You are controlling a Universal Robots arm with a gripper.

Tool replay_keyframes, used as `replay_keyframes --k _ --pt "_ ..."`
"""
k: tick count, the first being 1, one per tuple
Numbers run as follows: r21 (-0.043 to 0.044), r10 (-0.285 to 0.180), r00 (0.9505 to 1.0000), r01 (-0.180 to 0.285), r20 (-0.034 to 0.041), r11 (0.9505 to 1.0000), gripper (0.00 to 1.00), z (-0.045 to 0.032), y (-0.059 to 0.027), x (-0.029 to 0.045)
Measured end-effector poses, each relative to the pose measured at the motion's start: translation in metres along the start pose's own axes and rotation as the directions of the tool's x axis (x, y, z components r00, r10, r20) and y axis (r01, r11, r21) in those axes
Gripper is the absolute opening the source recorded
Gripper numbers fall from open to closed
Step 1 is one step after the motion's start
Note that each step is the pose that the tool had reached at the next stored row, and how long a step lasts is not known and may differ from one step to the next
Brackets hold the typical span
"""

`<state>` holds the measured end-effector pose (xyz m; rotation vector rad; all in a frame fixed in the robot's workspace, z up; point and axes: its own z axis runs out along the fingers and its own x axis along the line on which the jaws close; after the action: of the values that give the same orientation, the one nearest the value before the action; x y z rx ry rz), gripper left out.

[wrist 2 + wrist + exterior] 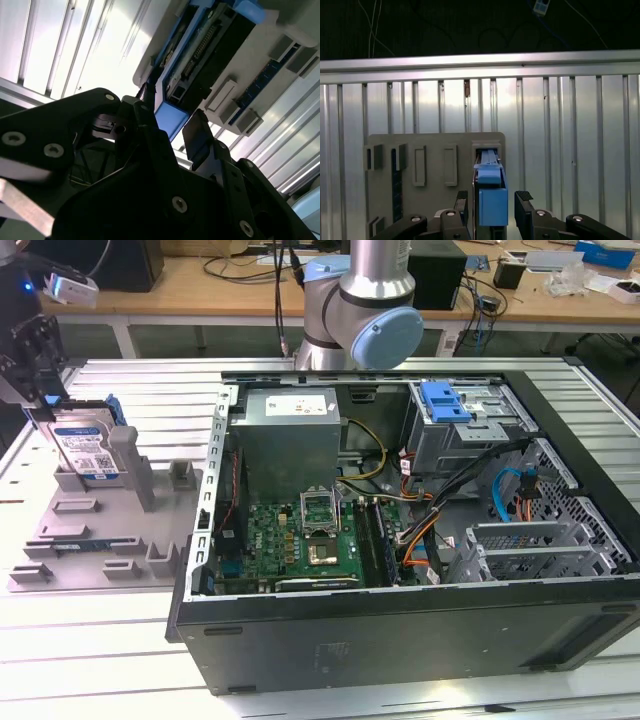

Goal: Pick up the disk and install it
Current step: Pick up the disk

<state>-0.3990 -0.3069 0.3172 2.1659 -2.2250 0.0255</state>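
The disk (85, 450) stands on edge in a slot of the grey fixture (100, 535) at the exterior view's left, with its white-and-blue label showing. My gripper (38, 390) hangs just over the disk's top end. In the first wrist view the disk (492, 207) appears edge-on with its blue frame between my gripper (493, 196) fingers (524, 200), with a narrow gap on each side. The second wrist view shows the blue frame of the disk (170, 120) between the black fingers (197, 132) of the open gripper (172, 127).
An open computer case (400, 630) lies on the ribbed metal table (150, 390), at the exterior view's right of the fixture. Inside it are a grey metal box (290, 440), a motherboard (300, 540), cables, and a drive cage with a blue tab (445, 400). The arm's base (360, 300) stands behind it.
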Motion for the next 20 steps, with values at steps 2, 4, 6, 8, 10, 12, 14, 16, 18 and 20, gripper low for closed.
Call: replay_keyframes --k 2,4,6,8,10,12,14,16,18,20 --pt "0.0001 0.0 1.0 0.0 0.0002 1.0 0.5 0.0009 0.0 0.0005" --pt "0.0004 0.0 1.0 0.0 0.0005 1.0 0.5 0.0022 -0.0001 0.0008" --pt "0.0002 0.0 1.0 0.0 0.0005 1.0 0.5 0.0035 -0.0001 0.0009" --pt "0.0002 0.0 1.0 0.0 0.0008 1.0 0.5 0.0048 -0.0001 0.0009" --pt "0.0002 0.0 1.0 0.0 0.0014 1.0 0.5 0.006 -0.0001 0.0008" --pt "0.0001 0.0 1.0 0.0 0.002 1.0 0.5 0.007 -0.0002 0.0008" --pt "0.0001 0.0 1.0 0.0 0.0028 1.0 0.5 0.0078 -0.0002 0.0008" --pt "0.0001 0.0 1.0 0.0 0.0042 1.0 0.5 0.009 -0.0003 0.0007" --pt "0.0001 0.0 1.0 0.0 0.0058 1.0 0.5 0.0105 -0.0003 0.0006" --pt "0.0 0.0 1.0 0.0 0.0072 1.0 0.5 0.0118 -0.0003 0.0006"
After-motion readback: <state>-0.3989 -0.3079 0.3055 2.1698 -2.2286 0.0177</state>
